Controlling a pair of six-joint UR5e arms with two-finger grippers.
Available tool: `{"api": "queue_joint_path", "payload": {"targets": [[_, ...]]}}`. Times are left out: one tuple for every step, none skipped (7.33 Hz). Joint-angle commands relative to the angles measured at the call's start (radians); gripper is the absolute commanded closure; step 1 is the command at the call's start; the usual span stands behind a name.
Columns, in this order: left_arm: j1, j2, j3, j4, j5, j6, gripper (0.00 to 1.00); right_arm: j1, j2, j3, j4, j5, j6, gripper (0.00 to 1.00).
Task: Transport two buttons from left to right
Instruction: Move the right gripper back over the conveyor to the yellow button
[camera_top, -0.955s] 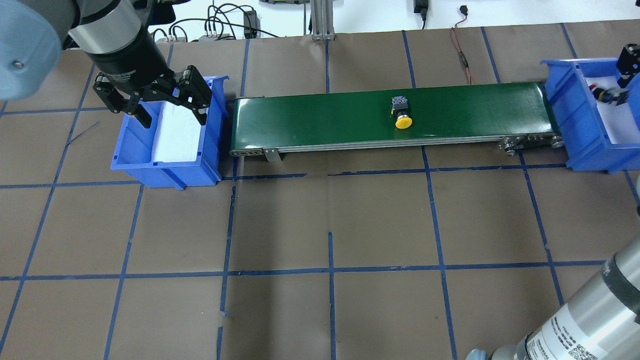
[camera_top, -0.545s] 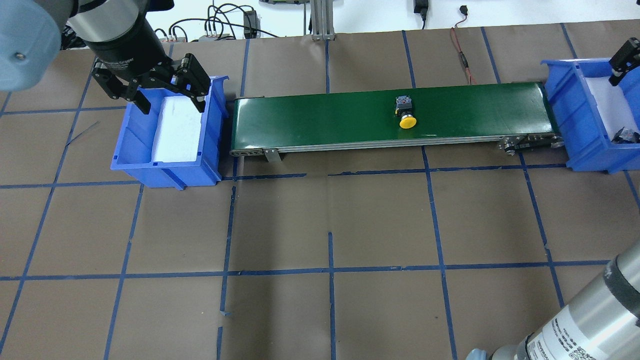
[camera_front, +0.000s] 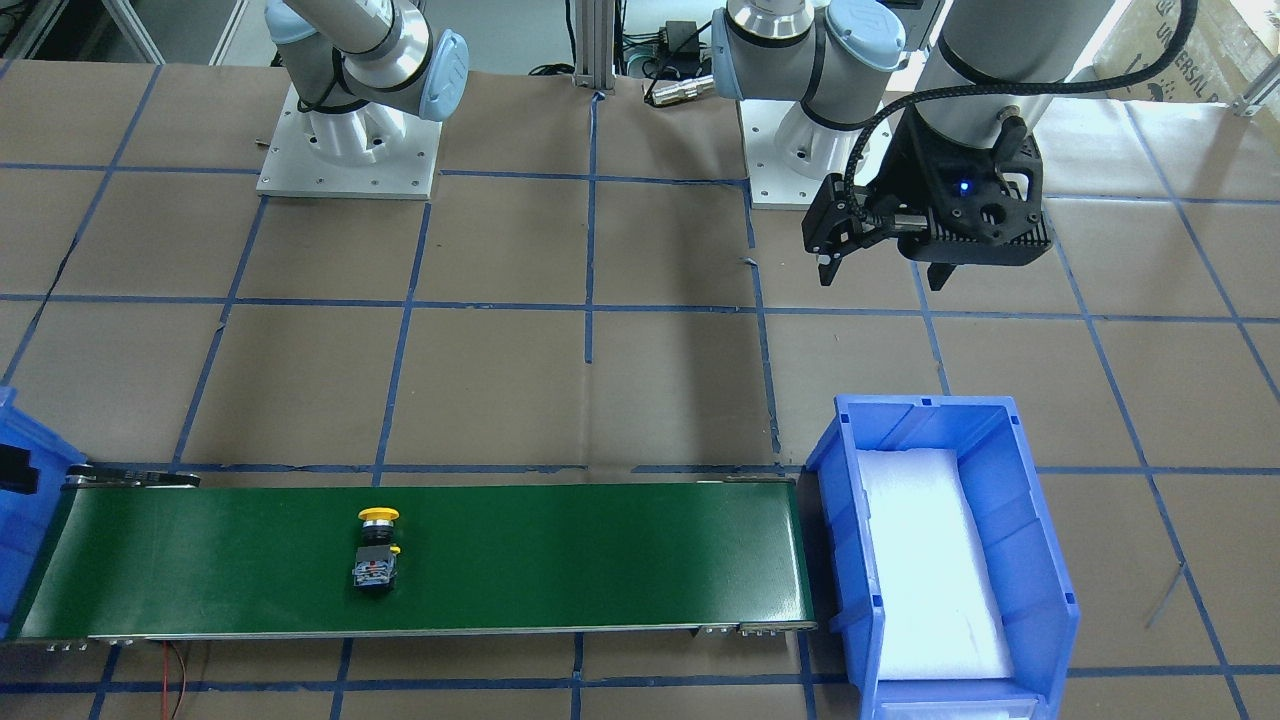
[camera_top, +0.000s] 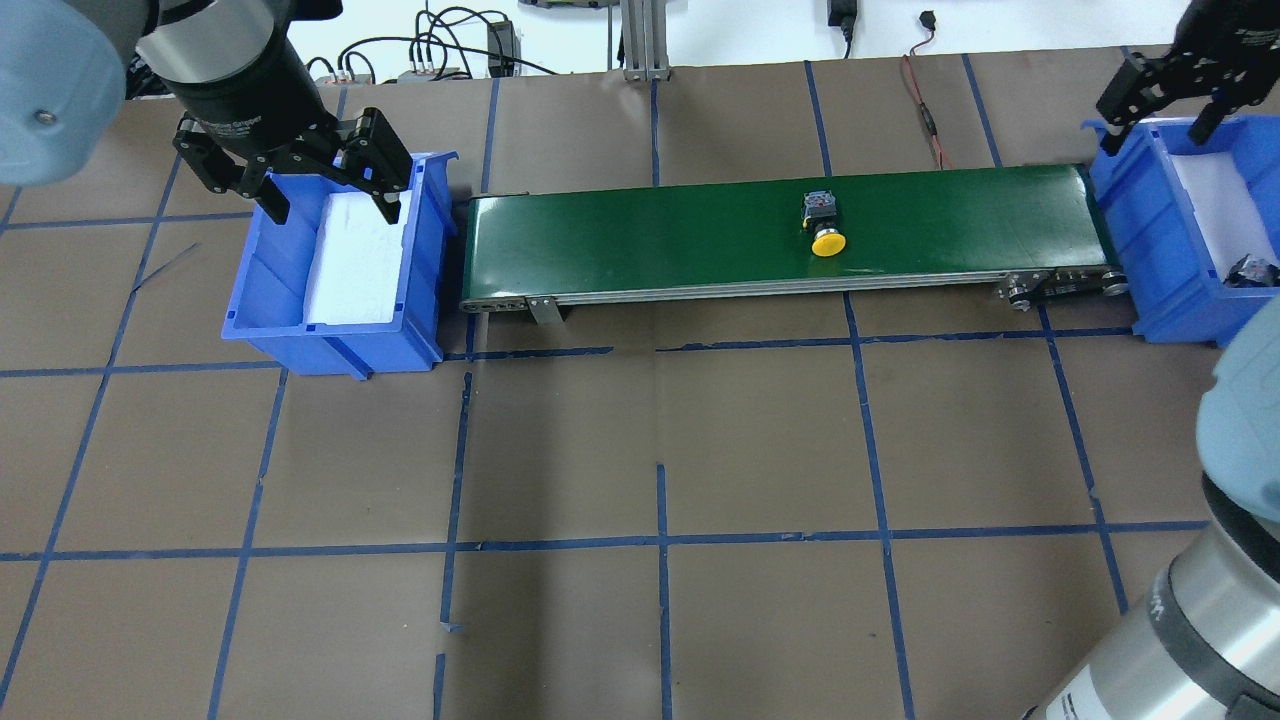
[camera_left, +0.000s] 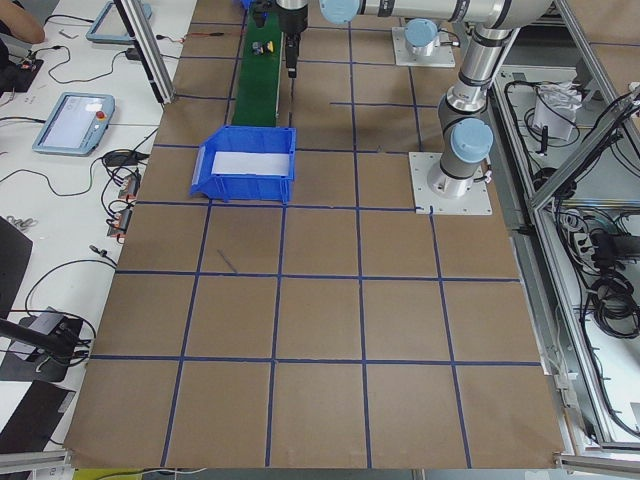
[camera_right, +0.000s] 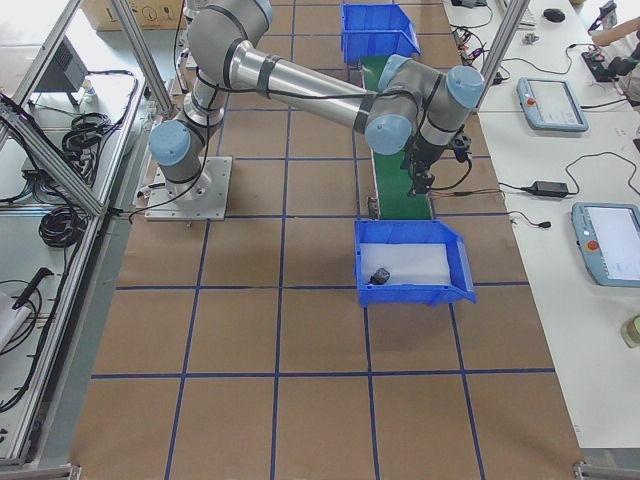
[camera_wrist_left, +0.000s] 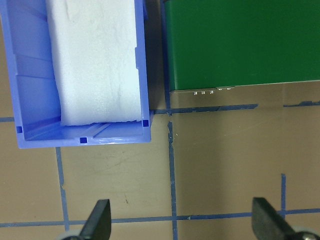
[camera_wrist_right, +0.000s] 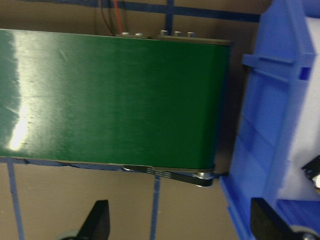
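Sideways, the yellow-capped button lies on the green belt

Brown, blue-gridded table with green conveyor, left bin, right bin, perhaps a thin scrap.

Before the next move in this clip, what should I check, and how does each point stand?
1. Left bin holds no button, only foam: ok.
2. Yellow button lies on the conveyor belt, short of the right bin: ok, not delivered yet.
3. Other button already in the right bin: cannot tell; a dark object lies there, cap unseen.
4. Right end effector open and empty near the belt's end: ok.
5. Left end effector open and empty: ok.
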Motion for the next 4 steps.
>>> {"api": "queue_joint_path", "payload": {"targets": [[0.001, 0.002, -0.002, -0.002, 0.001, 0.001, 0.0, 0.135, -0.002, 0.042, 0.009, 0.002, 0.144, 0.0], [0.003, 0.002, -0.002, -0.002, 0.001, 0.003, 0.0, 0.189, -0.004, 0.056, 0.008, 0.037, 0.199, 0.0], [0.001, 0.002, -0.002, -0.002, 0.0, 0.003, 0.0, 0.217, -0.001, 0.053, -0.003, 0.056, 0.23, 0.0], [0.001, 0.002, -0.002, -0.002, 0.0, 0.003, 0.0, 0.22, 0.002, 0.054, -0.05, 0.109, 0.23, 0.0]]}}
